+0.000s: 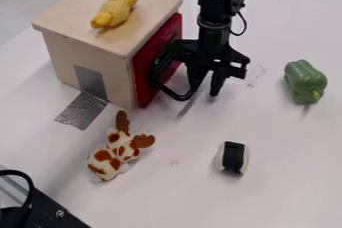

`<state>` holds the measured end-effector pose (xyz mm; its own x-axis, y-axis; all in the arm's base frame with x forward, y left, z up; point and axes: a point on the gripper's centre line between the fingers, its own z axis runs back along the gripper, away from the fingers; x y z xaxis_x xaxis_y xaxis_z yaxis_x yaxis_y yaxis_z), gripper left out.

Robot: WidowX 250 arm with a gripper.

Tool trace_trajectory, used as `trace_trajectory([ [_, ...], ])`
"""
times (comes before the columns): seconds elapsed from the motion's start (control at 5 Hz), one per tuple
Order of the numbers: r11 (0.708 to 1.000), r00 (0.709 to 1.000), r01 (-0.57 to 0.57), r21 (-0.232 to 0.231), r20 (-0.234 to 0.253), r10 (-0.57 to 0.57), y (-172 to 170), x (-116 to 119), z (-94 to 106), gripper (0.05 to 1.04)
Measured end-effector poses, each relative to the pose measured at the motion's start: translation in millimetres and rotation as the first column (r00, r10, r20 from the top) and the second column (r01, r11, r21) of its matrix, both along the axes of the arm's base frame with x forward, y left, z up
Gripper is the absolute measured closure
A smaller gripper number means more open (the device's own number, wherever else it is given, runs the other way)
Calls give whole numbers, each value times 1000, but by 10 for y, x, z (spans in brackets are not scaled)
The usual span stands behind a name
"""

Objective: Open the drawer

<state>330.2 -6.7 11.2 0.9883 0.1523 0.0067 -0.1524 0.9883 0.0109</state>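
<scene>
I had the claw (205, 86) down beside the wooden box (87, 24), at the black handle (175, 95) on the drawer's red front (144, 78). Its fingers stood partly apart; I couldn't tell whether they had hold of the handle. The drawer was in the box's side facing the claw. A yellow toy duck (115, 10) lay on top of the box, and a spotted stuffed toy (119, 153) lay near its front corner.

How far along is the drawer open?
Not begun, it seems: the gripper is down at the black handle, fingertips apart. In hand: nothing clearly gripped; I can't tell if a finger is hooked on the handle. Left: likely the whole pull, since the red front looks flush against the wooden box.
</scene>
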Motion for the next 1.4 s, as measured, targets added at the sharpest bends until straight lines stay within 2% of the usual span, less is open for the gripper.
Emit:
trace_trajectory([
  [0.2, 1000, 1000, 15, 0, 2, -15, -66, 3, 3, 913],
  [0.4, 999, 999, 35, -16, -1, -35, -247, -14, 0, 961],
  [0.8, 997, 998, 64, -49, -9, -64, -615, -46, 27, 963],
  [1.2, 997, 1000, 25, -72, -17, -26, -676, 17, 39, 938],
  [1.4, 999, 1000, 12, -49, -15, -13, -713, 13, 46, 728],
])
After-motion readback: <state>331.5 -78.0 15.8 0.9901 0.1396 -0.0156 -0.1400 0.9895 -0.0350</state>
